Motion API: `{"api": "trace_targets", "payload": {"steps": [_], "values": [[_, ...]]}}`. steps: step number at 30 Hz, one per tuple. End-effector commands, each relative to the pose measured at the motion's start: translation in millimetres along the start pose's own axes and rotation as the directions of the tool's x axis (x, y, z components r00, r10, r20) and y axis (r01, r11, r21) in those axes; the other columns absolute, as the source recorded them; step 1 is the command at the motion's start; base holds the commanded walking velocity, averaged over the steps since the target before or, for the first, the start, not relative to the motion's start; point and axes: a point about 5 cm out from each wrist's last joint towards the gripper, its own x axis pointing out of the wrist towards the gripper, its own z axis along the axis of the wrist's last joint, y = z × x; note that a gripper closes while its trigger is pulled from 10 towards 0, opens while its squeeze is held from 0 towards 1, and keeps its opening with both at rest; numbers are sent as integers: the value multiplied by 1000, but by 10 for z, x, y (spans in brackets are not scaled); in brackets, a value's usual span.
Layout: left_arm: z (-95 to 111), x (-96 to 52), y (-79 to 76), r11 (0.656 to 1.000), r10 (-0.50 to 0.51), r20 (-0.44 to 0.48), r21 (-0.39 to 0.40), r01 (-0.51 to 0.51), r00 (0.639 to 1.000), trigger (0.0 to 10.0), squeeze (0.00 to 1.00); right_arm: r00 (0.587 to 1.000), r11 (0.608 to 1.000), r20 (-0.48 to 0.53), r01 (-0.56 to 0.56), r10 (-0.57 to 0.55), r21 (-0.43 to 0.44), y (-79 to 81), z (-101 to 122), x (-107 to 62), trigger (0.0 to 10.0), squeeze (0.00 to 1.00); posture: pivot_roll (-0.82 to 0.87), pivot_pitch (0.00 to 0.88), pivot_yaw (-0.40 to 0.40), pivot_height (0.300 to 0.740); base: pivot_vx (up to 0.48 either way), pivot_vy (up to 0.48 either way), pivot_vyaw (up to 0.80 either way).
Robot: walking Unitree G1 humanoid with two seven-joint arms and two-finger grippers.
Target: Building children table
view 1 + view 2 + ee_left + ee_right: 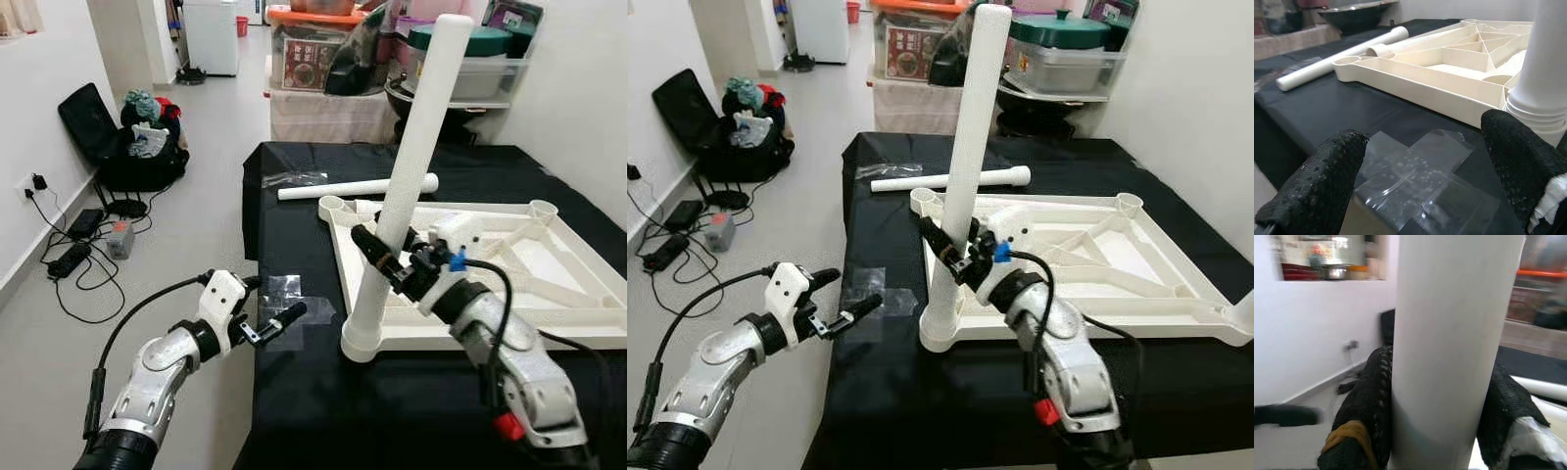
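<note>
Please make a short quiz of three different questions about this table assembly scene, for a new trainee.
1. True or false: the right tool grips the standing leg.
2. Where does the spare leg lie? A) on the black cloth B) on the floor
3. Fill in: the left tool, open, hovers above a patch of clear ____.

Key: 1 true. 2 A, beyond the upturned tabletop. 3 tape.
</note>
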Motion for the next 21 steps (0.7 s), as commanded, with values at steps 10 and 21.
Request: {"api": "trace_targets", "payload": {"steps": [10, 21], "values": [[-21, 16, -39, 1000, -18, -1, -3, 18, 1000, 10000, 0, 479, 514, -265, 854, -837, -80, -712, -638, -773, 0, 0, -12, 0, -64, 740, 0, 0, 0], [52, 111, -77, 999, -32, 28, -10, 32, 999, 10000, 0, 586, 644, -314, 755, -747, -124, -460, -718, -532, 10000, 0, -11, 0, -64, 740, 0, 0, 0]]}}
